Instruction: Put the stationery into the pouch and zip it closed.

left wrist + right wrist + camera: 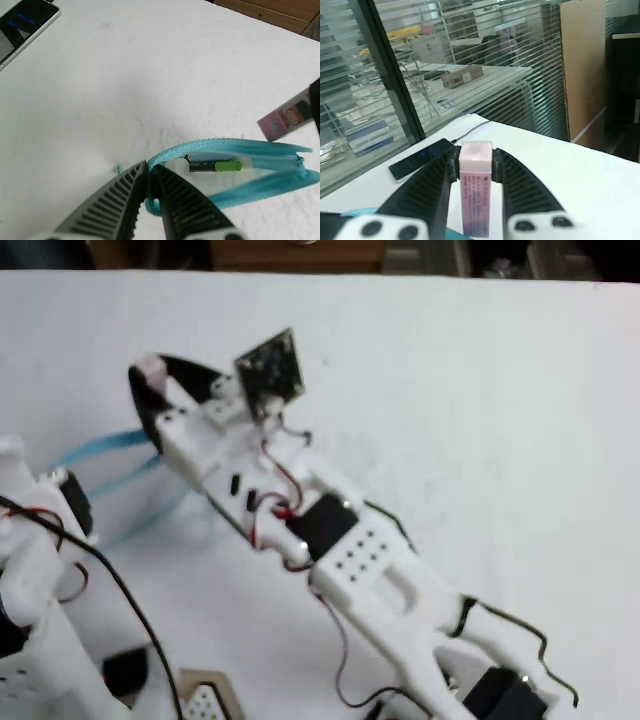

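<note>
The teal pouch lies open on the white table, its blue edges showing beside the left arm. A marker with a green cap lies inside it. My left gripper is shut on the pouch's near end, by the zipper. Held upright above the far end of the pouch is a pink eraser, with my right gripper shut on it. From the left wrist view the eraser hangs just above the pouch's far end. In the high view the right gripper holds the eraser at the upper left.
A dark phone lies flat on the table beyond the pouch, also seen as the phone in the right wrist view. The right arm stretches diagonally across the table. The table's far edge runs along the back.
</note>
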Motion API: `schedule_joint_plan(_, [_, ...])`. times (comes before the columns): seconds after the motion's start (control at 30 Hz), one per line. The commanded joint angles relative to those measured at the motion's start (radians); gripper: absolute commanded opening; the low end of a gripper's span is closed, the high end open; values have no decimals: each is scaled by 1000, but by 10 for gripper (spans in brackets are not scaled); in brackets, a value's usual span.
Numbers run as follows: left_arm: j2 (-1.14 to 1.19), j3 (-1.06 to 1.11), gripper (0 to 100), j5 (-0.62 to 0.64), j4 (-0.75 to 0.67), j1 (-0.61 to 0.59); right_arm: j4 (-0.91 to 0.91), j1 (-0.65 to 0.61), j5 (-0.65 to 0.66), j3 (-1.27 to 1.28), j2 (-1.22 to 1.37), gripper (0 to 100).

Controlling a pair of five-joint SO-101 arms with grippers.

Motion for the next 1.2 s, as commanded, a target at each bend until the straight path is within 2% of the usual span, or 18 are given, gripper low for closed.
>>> schedule_joint_plan(0.0, [1,-17,24,5,-3,-2,-16,-1,-3,-57,-54,17])
schedule_joint_plan(0.13, [1,-17,24,5,-3,-2,2,18,-3,-153,-61,17])
schedule_joint_plan(0.33, [1,-17,24,5,-3,-2,188,-33,-8,-287,-62,17])
schedule_joint_plan(0.6, [1,-17,24,5,-3,-2,232,-113,-8,-183,-62,17])
schedule_joint_plan(0.77, [1,-17,24,5,-3,-2,182,-84,-8,-38,-62,17])
schedule_joint_plan(1.0, [1,-17,24,5,-3,1,-27,-30,0,126,-51,17])
schedule_joint_plan(1.17, [1,-17,24,5,-3,1,-50,-30,0,141,-51,17])
